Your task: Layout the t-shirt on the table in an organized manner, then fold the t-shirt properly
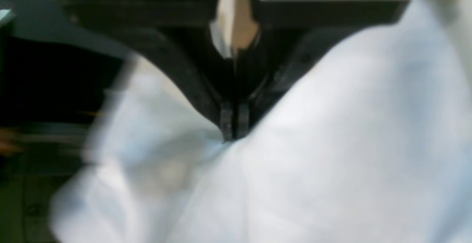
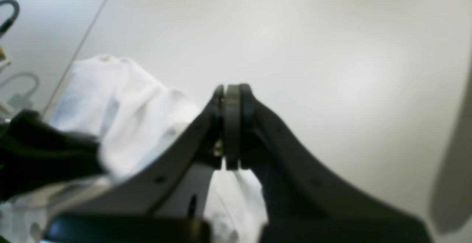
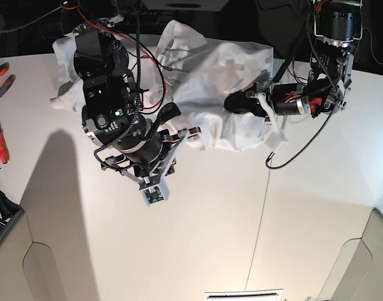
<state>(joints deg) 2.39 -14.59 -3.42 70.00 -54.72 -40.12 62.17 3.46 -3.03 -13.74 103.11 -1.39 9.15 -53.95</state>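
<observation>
t-shirt [image 3: 210, 94]: white, crumpled in a heap at the far edge of the bench [image 3: 254, 238], between the two arms.
left claw [image 1: 233, 134]: pressed together, pinching a fold of the t-shirt.
right claw [image 2: 231, 92]: pressed together, pinching a bit of the t-shirt above the bench.
pliers [image 3: 0, 75]: red-handled, at the bench edge.
</observation>
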